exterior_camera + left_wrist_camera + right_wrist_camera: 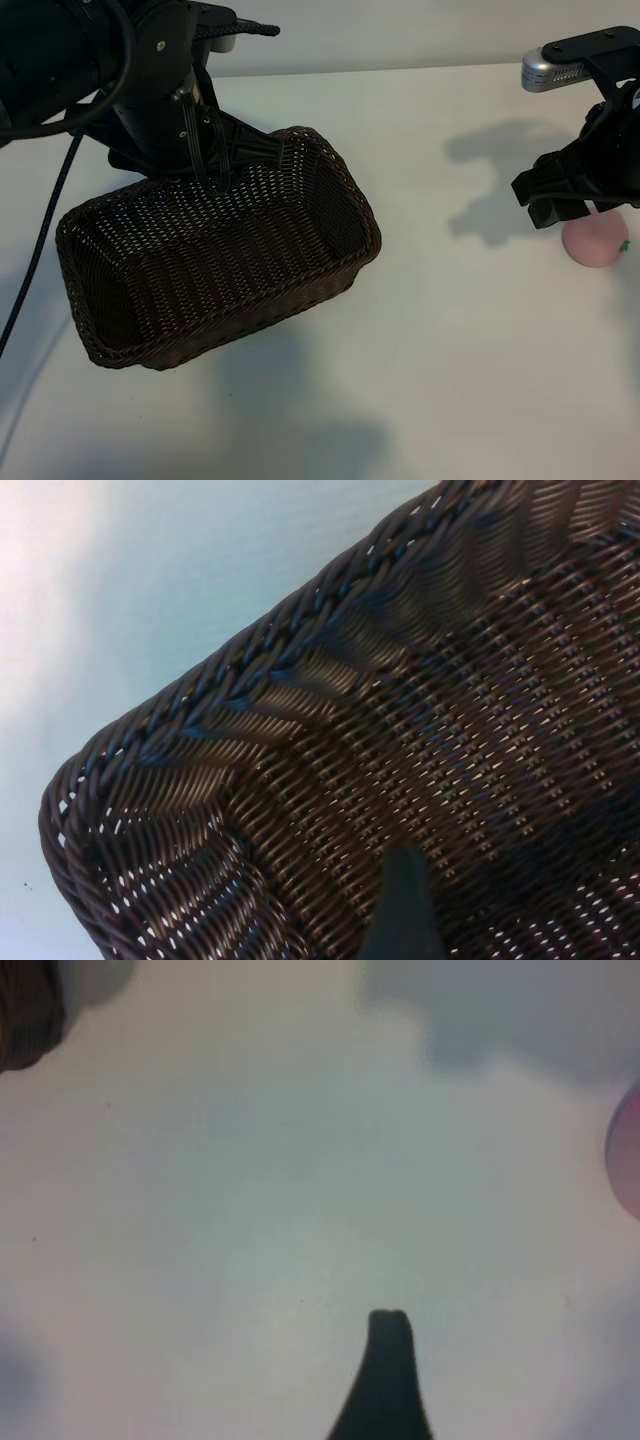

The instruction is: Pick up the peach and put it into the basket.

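- At the far left of the exterior view, the left gripper (205,150) hangs at the back rim of the large rectangular dark-brown woven wicker basket (300,270); its fingers dip down just at or inside the braided edge. The jaws are closed, though whether a finger actually touches the weave I cannot tell.
- The left wrist view looks down into one rounded corner of the basket (250,740), with a single dark fingertip (400,910) poking over the sloping inner wall. Nothing lies in the part of the basket that shows.
- In the middle, the bare white table top (450,330) separates basket and fruit; they are well apart.
- At the right edge, the right gripper (575,195) hovers with jaws closed and nothing between them, just above and slightly to the basket side of the small round pale-pink peach (597,240), which rests on the table with its green leaf mark facing outward.
- In the right wrist view only a sliver of the peach (628,1150) shows at the frame's edge, so the claw is not yet centred over it.
- Judged from this, the step in hand is the approach: the right gripper should open and shift outward until the peach sits between the fingers, then descend low enough to close around its widest part, gently, since a round fruit can roll or squirt free.
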Robot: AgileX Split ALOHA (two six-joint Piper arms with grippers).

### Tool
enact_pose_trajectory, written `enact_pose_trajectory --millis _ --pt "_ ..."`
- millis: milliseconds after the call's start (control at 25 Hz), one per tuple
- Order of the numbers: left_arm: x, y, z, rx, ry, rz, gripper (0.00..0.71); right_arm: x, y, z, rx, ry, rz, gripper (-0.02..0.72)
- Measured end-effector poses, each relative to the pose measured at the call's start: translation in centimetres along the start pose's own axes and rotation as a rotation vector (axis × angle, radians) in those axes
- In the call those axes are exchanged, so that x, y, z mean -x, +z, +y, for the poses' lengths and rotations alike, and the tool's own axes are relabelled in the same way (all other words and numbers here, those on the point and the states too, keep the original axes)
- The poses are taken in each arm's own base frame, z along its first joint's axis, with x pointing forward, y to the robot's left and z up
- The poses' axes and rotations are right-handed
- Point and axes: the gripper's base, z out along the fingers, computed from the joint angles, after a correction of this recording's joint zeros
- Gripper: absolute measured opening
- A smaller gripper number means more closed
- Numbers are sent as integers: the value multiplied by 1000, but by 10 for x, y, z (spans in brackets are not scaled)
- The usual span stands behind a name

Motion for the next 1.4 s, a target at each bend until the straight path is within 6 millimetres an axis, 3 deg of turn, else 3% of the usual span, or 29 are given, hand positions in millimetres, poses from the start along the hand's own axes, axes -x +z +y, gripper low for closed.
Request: enact_pose_trajectory --millis 1400 --pt "0 0 3 16 -12 8 575 2 0 1 11 8 -18 594"
